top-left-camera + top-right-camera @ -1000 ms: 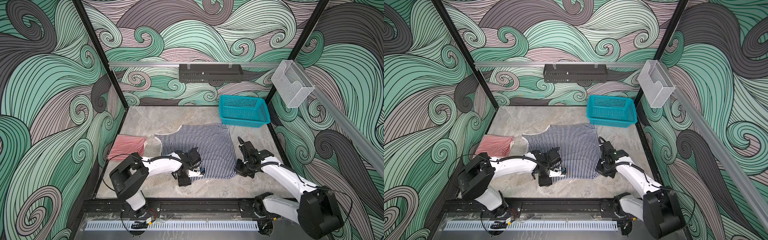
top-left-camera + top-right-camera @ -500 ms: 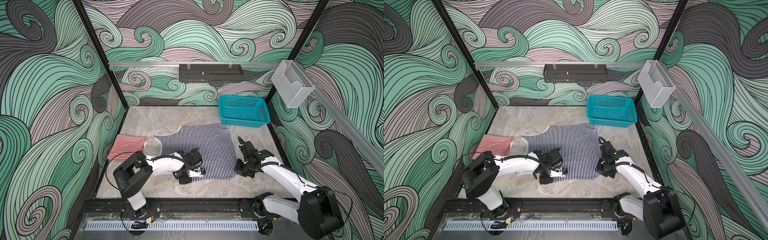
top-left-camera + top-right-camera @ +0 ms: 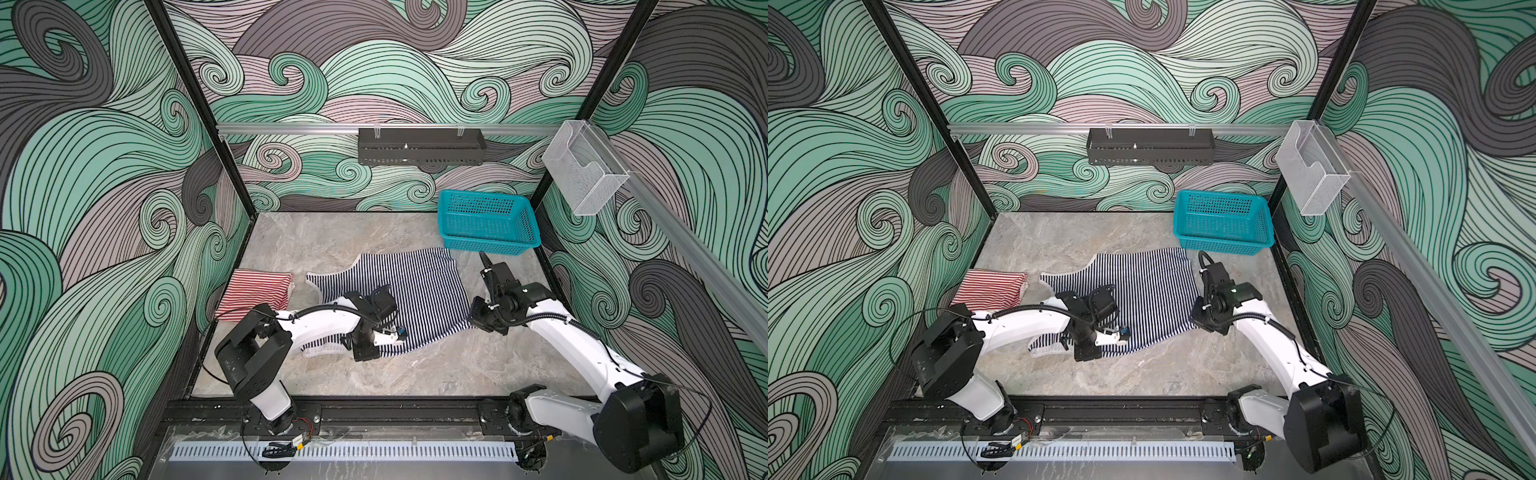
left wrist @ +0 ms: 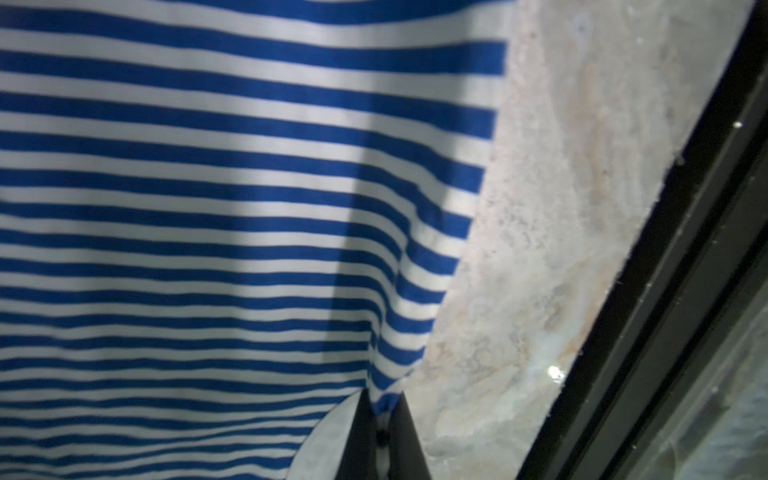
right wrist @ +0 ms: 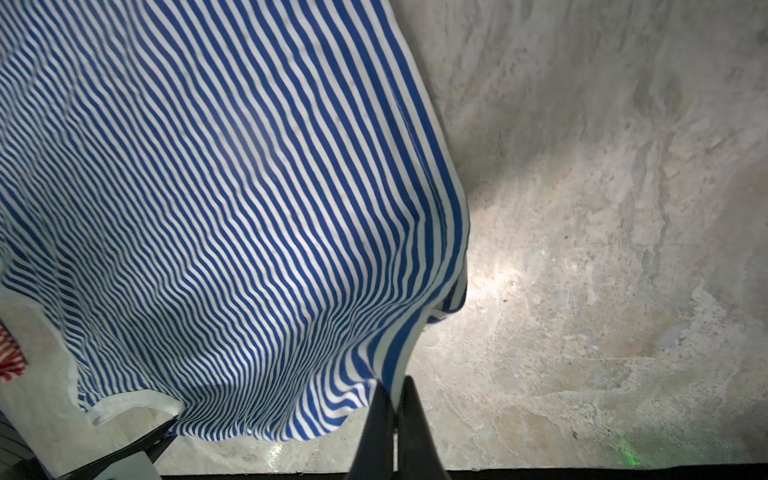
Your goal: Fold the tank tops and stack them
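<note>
**Two pinches, ready to fold**

In both top views your navy-and-white tank top point(image 3: 419, 286) lies spread on the marbled bench point(image 3: 332, 237). The folded red-and-white tank top point(image 3: 254, 291) sits just beside it, likely the stack's base. Swirl-patterned walls point(image 3: 104, 208) enclose the bench, with a teal basket point(image 3: 488, 220) at the back.

In the left wrist view, your left gripper point(image 4: 383, 401) is clamped on the navy top's side edge.

In the right wrist view, your right gripper point(image 5: 394, 388) pinches a hem corner, set for a fold, I judge.
</note>
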You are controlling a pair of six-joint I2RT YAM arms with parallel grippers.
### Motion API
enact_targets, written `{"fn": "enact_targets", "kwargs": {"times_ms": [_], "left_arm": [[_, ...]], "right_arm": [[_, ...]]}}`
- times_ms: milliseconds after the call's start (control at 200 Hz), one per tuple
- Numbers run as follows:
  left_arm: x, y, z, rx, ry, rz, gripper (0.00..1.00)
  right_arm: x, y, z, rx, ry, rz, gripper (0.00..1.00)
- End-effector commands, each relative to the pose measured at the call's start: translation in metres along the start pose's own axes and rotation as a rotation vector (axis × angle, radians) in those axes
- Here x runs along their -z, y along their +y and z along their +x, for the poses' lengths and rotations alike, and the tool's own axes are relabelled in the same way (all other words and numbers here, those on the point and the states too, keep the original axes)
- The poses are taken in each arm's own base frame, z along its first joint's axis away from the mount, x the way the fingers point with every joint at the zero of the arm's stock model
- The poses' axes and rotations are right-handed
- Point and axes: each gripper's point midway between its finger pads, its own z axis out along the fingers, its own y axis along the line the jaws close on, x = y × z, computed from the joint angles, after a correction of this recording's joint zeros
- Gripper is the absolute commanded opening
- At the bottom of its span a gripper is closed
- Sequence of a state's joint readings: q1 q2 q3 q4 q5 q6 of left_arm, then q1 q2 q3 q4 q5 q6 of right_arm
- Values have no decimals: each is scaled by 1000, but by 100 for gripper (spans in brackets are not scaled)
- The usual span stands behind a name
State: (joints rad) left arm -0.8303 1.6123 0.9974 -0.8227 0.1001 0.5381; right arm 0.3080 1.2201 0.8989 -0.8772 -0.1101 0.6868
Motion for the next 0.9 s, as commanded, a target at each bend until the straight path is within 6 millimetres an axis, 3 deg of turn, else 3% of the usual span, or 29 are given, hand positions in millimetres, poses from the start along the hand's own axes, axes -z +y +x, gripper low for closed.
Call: {"fn": "enact_targets", "kwargs": {"times_ms": [0,175,440,526,611,676,791,896], "left_arm": [[28,32,-6,27,-44,-77,0],[39,79,-14,73,-64,-167,0],[14,124,-14,132,-4,-178,2],[12,138,-12,168,6,-237,14],[19,154,-7,233,3,-322,25],[32,164,-2,282,-17,-392,30],[64,166,5,329,-93,-491,42],[74,143,15,314,-117,-448,46]], "right_arm": [[5,7,-21,35,-22,16,0],[-3,14,-51,62,-21,38,0],[-45,14,-84,68,26,56,0],[-57,17,-95,69,22,42,18],[-57,19,-102,72,-2,43,30],[-50,22,-102,75,-27,31,32],[-35,27,-91,100,-68,28,33],[-36,35,-72,124,-49,15,32]]}}
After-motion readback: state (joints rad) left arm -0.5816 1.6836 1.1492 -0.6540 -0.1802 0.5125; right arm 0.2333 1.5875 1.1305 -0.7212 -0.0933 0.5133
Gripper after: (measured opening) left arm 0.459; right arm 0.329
